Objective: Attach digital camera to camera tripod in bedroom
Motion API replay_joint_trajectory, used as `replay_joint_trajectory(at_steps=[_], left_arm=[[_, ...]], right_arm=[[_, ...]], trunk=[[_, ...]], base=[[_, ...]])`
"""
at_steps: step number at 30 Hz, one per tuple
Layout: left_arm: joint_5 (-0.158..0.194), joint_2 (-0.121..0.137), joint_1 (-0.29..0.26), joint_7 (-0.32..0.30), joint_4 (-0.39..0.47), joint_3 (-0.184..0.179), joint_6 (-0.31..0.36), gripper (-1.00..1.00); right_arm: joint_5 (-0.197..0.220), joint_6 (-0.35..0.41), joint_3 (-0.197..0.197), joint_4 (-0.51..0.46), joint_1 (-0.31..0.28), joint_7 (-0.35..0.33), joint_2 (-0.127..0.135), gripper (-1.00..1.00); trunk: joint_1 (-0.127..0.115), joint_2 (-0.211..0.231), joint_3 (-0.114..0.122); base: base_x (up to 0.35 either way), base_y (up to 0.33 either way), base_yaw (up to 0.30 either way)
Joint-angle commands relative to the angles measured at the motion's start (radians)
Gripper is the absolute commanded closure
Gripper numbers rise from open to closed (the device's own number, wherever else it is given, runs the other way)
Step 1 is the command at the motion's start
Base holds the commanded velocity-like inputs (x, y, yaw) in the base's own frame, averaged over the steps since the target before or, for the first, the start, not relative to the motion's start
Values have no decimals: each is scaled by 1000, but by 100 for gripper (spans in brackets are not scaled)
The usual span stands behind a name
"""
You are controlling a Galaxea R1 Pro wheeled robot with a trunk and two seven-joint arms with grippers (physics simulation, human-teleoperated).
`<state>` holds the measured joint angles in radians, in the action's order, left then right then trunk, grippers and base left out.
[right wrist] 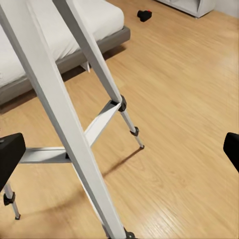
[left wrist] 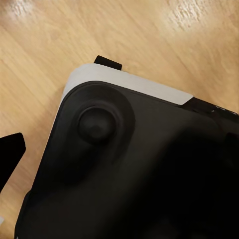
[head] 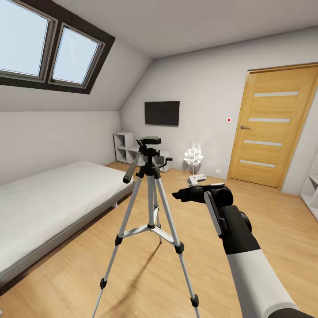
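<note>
my right gripper (head: 182, 194) is up at about chest height, arm reaching forward, just to the right of the camera tripod (head: 150, 212). in the right wrist view its two fingertips (right wrist: 10, 154) sit at opposite edges with a tripod leg and brace, and floor beyond, in view between them, so the jaws are spread wide and hold nothing. the tripod stands upright on the plank floor, long axis vertical, its black head plate above and left of my gripper, pan handle (head: 132, 168) slanting down toward me.

the digital camera (right wrist: 145, 15) lies on the floor far past the tripod legs, near the white shelving (head: 126, 148); i judge the right arm the one to fetch it.

the left gripper (left wrist: 10, 154) looks down onto the robot's own dark base (left wrist: 129, 164); i cannot tell its jaws.

the bed (head: 48, 198) is left of the tripod, the door (head: 274, 128) far right.
</note>
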<state>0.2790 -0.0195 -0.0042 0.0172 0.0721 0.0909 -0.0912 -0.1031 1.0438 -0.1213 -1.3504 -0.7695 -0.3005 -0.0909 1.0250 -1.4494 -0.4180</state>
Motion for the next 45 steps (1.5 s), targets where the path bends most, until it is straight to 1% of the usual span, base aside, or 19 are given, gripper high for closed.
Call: replay_joint_trajectory(at_steps=[1,8,11,12,13,14,17,20,25,28,33,40,41,45], left_arm=[[-1,0,0,1,0,8,-2,-100],[-1,0,0,1,0,8,-2,-100],[-1,0,0,1,0,8,-2,-100],[-1,0,0,1,0,8,-2,-100],[-1,0,0,1,0,8,-2,-100],[-1,-1,0,1,0,8,-2,-100],[-1,-1,0,1,0,8,-2,-100],[-1,0,0,1,0,8,-2,-100],[-1,0,0,1,0,8,-2,-100],[-1,-1,0,1,0,8,-2,-100],[-1,-1,0,1,0,8,-2,-100],[-1,-1,0,1,0,7,-2,-100],[-1,-1,0,1,0,7,-2,-100],[-1,-1,0,1,0,7,-2,-100]], right_arm=[[-10,3,0,1,-1,-9,0,-100],[-7,3,-3,9,-1,-21,-1,-100],[-7,3,-24,10,-1,-43,2,-100],[-7,3,-50,11,-1,-64,8,-100],[-7,3,-64,11,-1,-75,13,-100],[-8,3,-136,11,-1,-134,52,-100],[-8,3,-172,12,-1,-169,71,-100],[-7,3,-187,13,-1,-183,79,-100],[-5,3,-194,18,-1,-183,82,-100],[-7,3,-195,70,-1,-180,78,-100],[-9,3,-192,113,-1,-176,75,-100],[-8,-3,-188,121,-1,-166,72,-100],[-8,-6,-188,122,-1,-164,72,-100],[-7,-76,-187,146,-1,-156,71,-100]], trunk=[[0,-1,-1],[0,-1,-1],[0,-1,-1],[0,-1,-1],[0,-1,-1],[0,-1,-1],[0,-1,-1],[0,-1,-1],[0,-1,-1],[0,-1,-1],[0,-1,-1],[0,-1,-1],[0,-1,-1],[0,-1,-1]], base=[[0,0,0],[0,0,0],[0,0,0],[0,0,0],[0,0,0],[0,0,0],[0,0,0],[0,0,0],[0,0,0],[0,0,0],[0,0,0],[0,0,0],[0,0,0],[0,0,0]])
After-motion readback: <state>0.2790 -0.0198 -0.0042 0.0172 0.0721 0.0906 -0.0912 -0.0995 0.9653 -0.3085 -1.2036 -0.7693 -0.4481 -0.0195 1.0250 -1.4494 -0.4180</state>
